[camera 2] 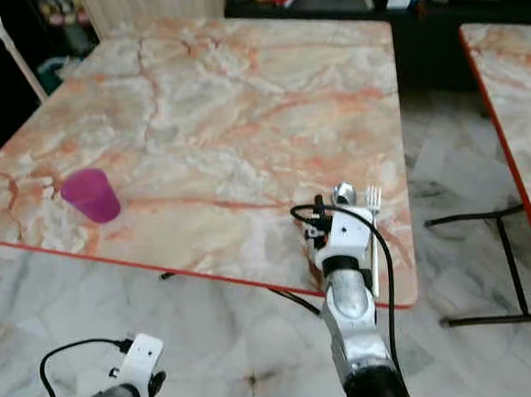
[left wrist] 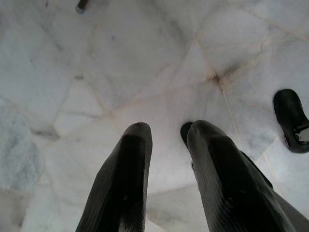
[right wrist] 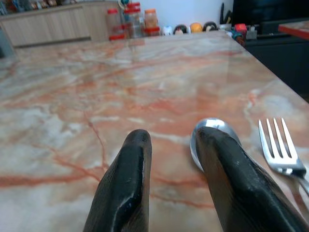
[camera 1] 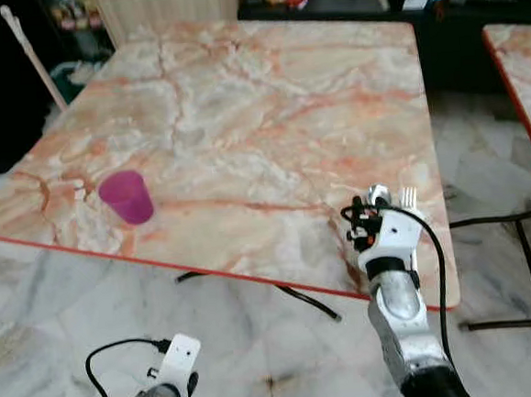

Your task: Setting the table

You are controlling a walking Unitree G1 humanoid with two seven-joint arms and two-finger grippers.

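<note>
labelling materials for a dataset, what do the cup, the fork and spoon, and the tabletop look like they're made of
Cup: probably plastic, translucent magenta, matte with no glassy glint.
Fork and spoon: likely polished metal, silvery and reflective; the spoon bowl mirrors light.
Table: marble-look surface, pink-orange veining on cream, glossy since jars reflect in it; real stone or laminate can't be told. Red edge trim.

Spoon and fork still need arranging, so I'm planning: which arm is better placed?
Right. Its end effector hovers over the table beside the spoon and fork; the left end effector hangs over the floor.
</note>
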